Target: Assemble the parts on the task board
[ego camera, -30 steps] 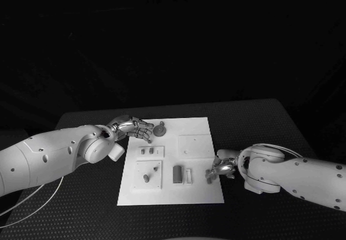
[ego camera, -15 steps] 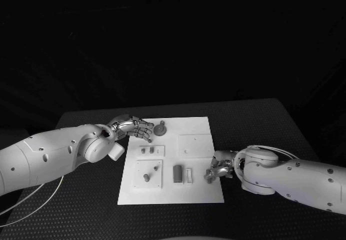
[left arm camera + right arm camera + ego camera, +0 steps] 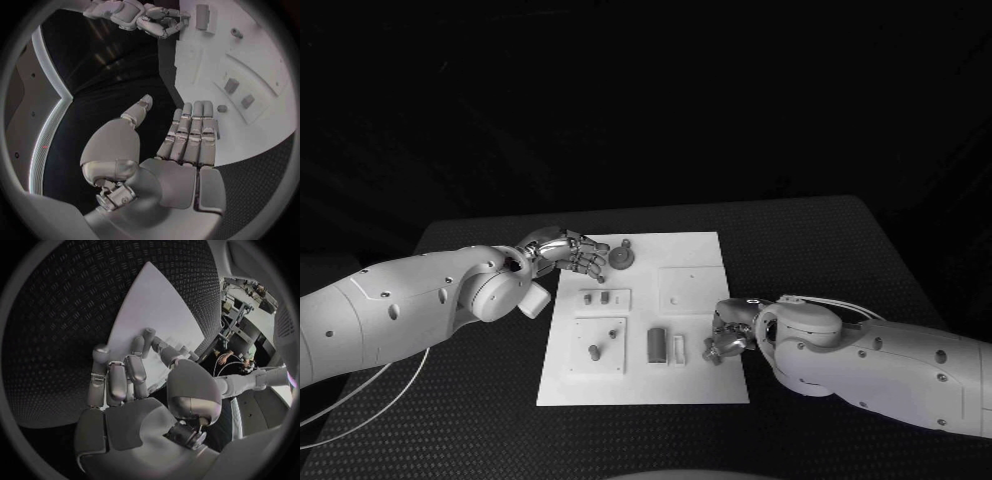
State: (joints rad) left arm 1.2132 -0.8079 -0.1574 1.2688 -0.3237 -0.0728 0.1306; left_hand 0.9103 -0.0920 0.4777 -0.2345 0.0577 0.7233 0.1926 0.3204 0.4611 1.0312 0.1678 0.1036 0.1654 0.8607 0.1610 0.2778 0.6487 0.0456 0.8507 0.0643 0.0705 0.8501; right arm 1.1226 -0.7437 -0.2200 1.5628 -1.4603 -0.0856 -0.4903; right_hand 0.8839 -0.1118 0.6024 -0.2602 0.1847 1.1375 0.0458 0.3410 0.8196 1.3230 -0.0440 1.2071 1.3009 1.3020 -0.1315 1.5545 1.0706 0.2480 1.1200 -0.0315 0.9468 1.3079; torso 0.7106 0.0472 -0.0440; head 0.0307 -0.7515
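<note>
task board (image 3: 692,380) lay mid-table, parts (image 3: 655,347) on it. my right hand (image 3: 727,335) curled at its right edge, grasp unclear; i judged it mid-reach. left hand (image 3: 568,254) hovered open at the board's top-left corner. next: a sure pinch.

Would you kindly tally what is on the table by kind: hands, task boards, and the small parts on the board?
Hands: 2 (left hand, right hand)
Task board: 1
Small parts clearly visible: 6, such as the round part and the dark block
Total: 9
</note>
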